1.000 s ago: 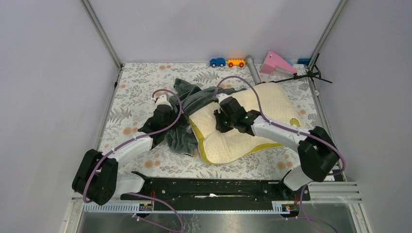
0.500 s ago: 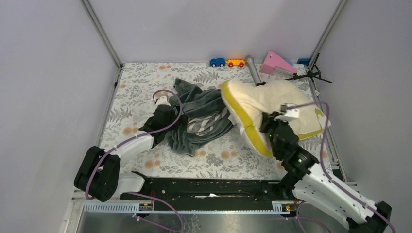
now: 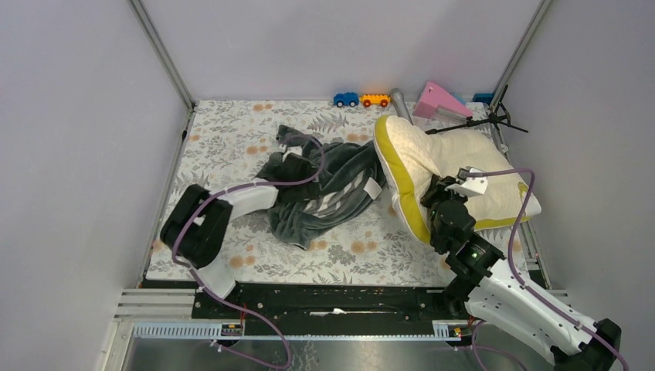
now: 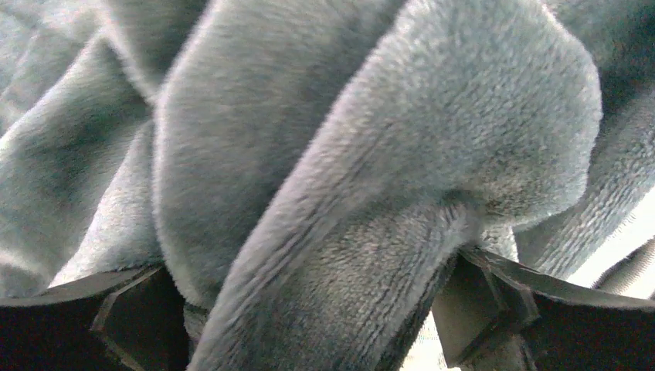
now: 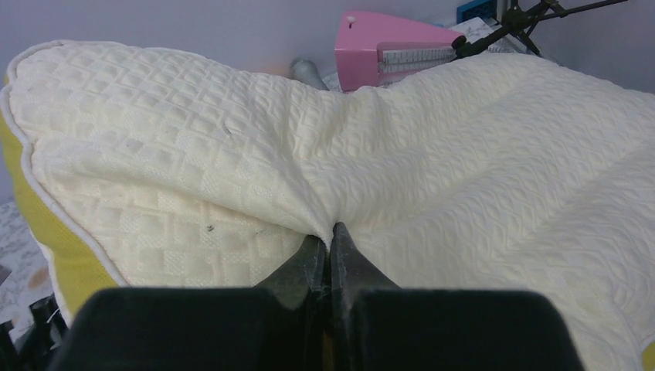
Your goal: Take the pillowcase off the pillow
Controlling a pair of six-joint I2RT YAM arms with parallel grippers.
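The right gripper (image 5: 330, 251) pinches only a thin fold of the pillow (image 5: 479, 170), which may slip out. The left gripper (image 4: 309, 317) is open over the pillowcase (image 4: 371, 139).

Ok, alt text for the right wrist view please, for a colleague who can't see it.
The right gripper is shut on a pinched fold of the cream quilted pillow, which fills most of the view, its yellow side band at the left edge. A pink wedge shows behind it.
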